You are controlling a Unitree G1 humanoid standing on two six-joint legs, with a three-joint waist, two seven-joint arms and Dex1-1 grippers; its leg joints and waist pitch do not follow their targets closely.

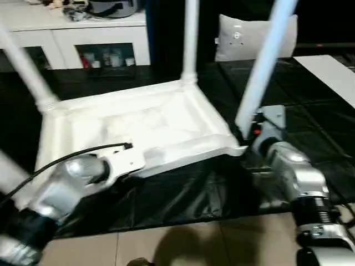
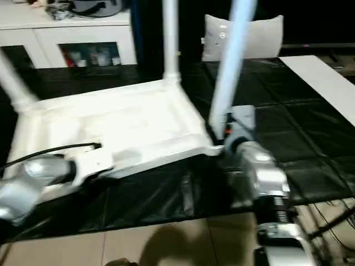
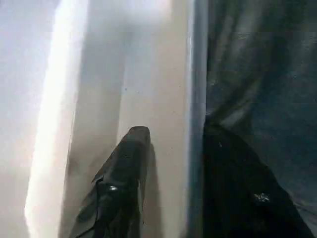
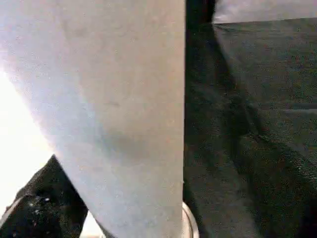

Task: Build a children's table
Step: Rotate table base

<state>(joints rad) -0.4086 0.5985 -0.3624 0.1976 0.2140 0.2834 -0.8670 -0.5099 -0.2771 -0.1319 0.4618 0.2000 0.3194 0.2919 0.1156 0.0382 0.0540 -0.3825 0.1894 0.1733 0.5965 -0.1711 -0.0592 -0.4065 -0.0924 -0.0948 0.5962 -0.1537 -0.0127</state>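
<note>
White table upside down on black sheet

White plastic top [image 1: 138, 127] lay inverted on the black floor sheet [image 1: 183, 197], legs rising. At its near rim, the left gripper [image 3: 166, 144] clamped the edge. Rightward, the right gripper [image 1: 243, 136] grasped the near-right corner leg [image 1: 265, 61].

Smooth white plastic table [image 1: 166, 119] on glossy black sheeting [image 1: 183, 194].

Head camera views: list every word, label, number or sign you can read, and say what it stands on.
No text can be read anywhere.
Grey cushion: a small mark near its upper corner, too blurred to read.
White cabinet: items behind its glass doors may carry labels, too small to read.
Table top and legs: plain white, no markings visible.
</note>
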